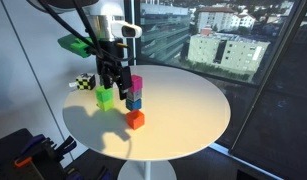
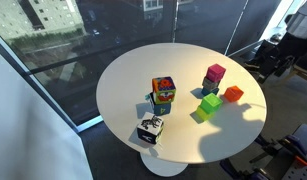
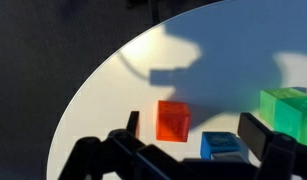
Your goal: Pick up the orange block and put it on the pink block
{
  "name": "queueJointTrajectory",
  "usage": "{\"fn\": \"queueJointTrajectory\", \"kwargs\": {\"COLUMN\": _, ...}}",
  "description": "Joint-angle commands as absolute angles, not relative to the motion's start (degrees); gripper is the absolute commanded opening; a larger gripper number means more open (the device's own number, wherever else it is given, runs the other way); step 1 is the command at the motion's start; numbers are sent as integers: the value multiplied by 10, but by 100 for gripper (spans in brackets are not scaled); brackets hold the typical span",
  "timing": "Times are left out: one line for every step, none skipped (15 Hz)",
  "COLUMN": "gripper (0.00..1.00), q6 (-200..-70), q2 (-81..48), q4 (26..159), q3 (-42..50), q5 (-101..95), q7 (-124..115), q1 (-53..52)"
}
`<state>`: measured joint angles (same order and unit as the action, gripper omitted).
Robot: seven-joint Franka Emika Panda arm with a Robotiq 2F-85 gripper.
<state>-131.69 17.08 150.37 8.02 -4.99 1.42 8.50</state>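
Note:
The orange block lies alone on the round white table, near its front edge; it also shows in an exterior view and in the wrist view. The pink block sits on top of a grey block on a blue block, just behind the orange one; the pink block stands out in both exterior views. My gripper hangs above the table near the stack, open and empty. In the wrist view its fingers spread around the orange and blue blocks. The pink block does not show there.
A lime green cube sits beside the stack and shows in the wrist view. Two stacked multicoloured cubes and a black-and-white patterned cube stand further along the table. Windows surround the table.

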Motion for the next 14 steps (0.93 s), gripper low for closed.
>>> {"fn": "queueJointTrajectory", "kwargs": {"gripper": 100, "q6": -1317, "q2": 149, "q4": 1483, "q3": 85, "q5": -58, "q7": 17, "q1": 94}}
{"fn": "queueJointTrajectory", "kwargs": {"gripper": 100, "q6": -1316, "q2": 149, "q4": 1481, "q3": 84, "q5": -60, "q7": 16, "q1": 95}}
{"fn": "queueJointTrajectory", "kwargs": {"gripper": 100, "q6": -1315, "q2": 157, "q4": 1495, "q3": 82, "q5": -50, "q7": 14, "q1": 91}}
{"fn": "queueJointTrajectory", "kwargs": {"gripper": 100, "q6": -1315, "q2": 155, "q4": 1495, "q3": 82, "q5": -50, "q7": 14, "q1": 92}}
{"fn": "queueJointTrajectory", "kwargs": {"gripper": 100, "q6": -1315, "q2": 155, "q4": 1495, "q3": 82, "q5": -50, "q7": 14, "q1": 91}}
{"fn": "queueJointTrajectory", "kwargs": {"gripper": 100, "q6": -1315, "q2": 155, "q4": 1496, "q3": 82, "q5": -50, "q7": 14, "q1": 91}}
{"fn": "queueJointTrajectory", "kwargs": {"gripper": 100, "q6": -1315, "q2": 155, "q4": 1496, "q3": 82, "q5": -50, "q7": 14, "q1": 91}}
{"fn": "queueJointTrajectory", "kwargs": {"gripper": 100, "q6": -1315, "q2": 155, "q4": 1497, "q3": 82, "q5": -50, "q7": 14, "q1": 91}}
{"fn": "queueJointTrajectory", "kwargs": {"gripper": 100, "q6": -1315, "q2": 155, "q4": 1497, "q3": 82, "q5": -50, "q7": 14, "q1": 91}}
{"fn": "queueJointTrajectory", "kwargs": {"gripper": 100, "q6": -1315, "q2": 155, "q4": 1497, "q3": 82, "q5": -50, "q7": 14, "q1": 91}}
{"fn": "queueJointTrajectory", "kwargs": {"gripper": 100, "q6": -1315, "q2": 155, "q4": 1497, "q3": 82, "q5": -50, "q7": 14, "q1": 91}}
{"fn": "queueJointTrajectory", "kwargs": {"gripper": 100, "q6": -1319, "q2": 152, "q4": 1495, "q3": 83, "q5": -49, "q7": 12, "q1": 92}}
{"fn": "queueJointTrajectory", "kwargs": {"gripper": 100, "q6": -1314, "q2": 145, "q4": 1489, "q3": 86, "q5": -42, "q7": 18, "q1": 91}}
{"fn": "queueJointTrajectory", "kwargs": {"gripper": 100, "q6": -1314, "q2": 139, "q4": 1485, "q3": 89, "q5": -36, "q7": 26, "q1": 90}}
